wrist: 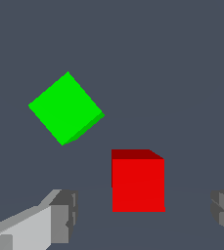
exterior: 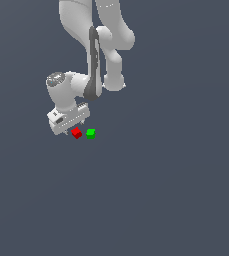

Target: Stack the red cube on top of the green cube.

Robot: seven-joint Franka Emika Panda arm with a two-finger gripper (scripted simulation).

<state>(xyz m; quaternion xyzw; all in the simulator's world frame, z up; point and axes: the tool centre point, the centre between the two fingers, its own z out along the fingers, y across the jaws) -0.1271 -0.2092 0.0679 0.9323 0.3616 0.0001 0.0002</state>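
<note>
The red cube [exterior: 76,133] lies on the dark grey floor, right beside the green cube [exterior: 90,133], which is on its exterior-view right with a small gap between them. My white gripper [exterior: 74,127] hangs just above the red cube. In the wrist view the red cube [wrist: 137,181] sits between my two spread fingers [wrist: 62,215], nearer the middle, with clear gaps on both sides. The green cube [wrist: 65,108] lies apart from the fingers, turned at an angle. The gripper is open and holds nothing.
The flat dark grey floor [exterior: 176,190] stretches all around. The white arm [exterior: 103,45] reaches down from the top of the exterior view.
</note>
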